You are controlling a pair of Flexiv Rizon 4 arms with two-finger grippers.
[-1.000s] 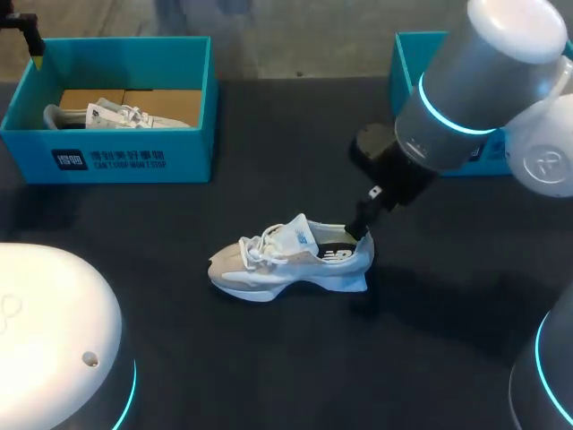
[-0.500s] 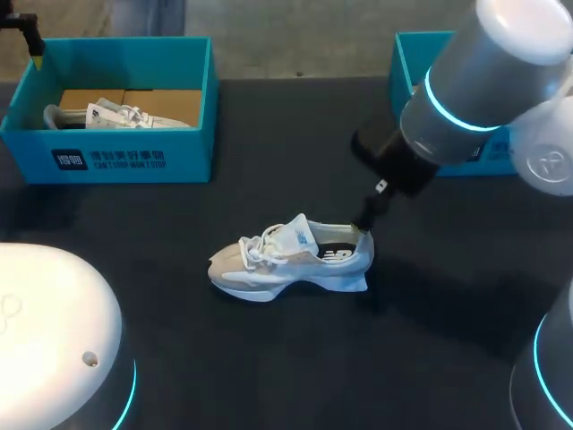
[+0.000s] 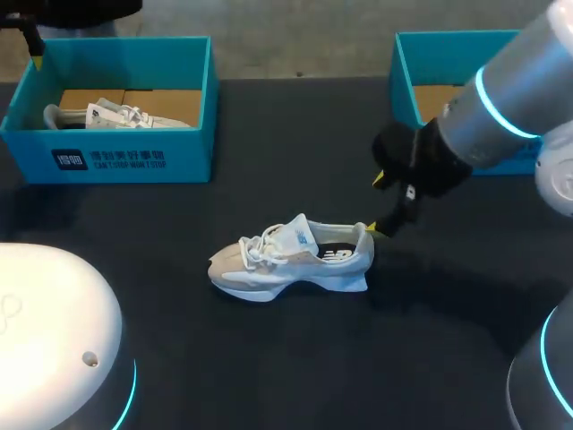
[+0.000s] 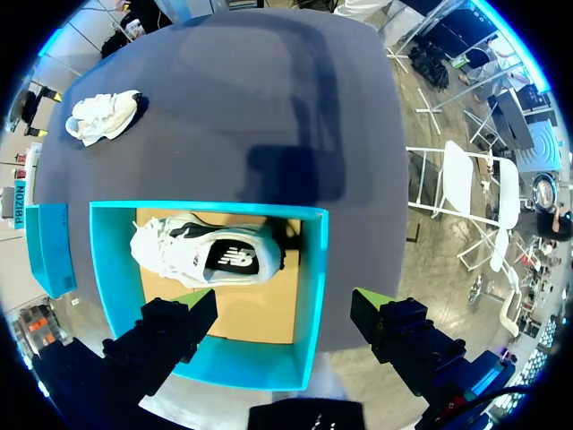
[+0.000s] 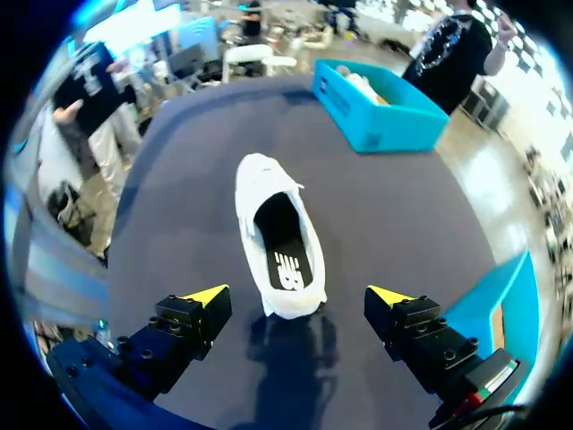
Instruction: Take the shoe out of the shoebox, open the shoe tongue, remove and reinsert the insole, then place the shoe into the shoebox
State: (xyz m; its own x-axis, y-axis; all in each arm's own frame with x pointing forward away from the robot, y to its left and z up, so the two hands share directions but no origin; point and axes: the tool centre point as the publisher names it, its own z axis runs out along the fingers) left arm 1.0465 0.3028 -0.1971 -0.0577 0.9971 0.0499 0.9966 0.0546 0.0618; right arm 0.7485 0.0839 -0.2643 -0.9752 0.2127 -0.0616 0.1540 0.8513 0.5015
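While right claw (image 5: 298, 297) gapes, shoe (image 5: 277, 228) just ahead.

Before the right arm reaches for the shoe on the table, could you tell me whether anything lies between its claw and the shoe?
Nothing visible does. The open right claw hangs just behind the heel of the shoe, with only bare table between them.

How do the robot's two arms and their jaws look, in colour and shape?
Both arms are thick and rounded: the right arm silver-grey, the left arm white, each with a glowing cyan ring. The right wrist is black. The jaws are blocky black fingers with bright yellow wedge tips.
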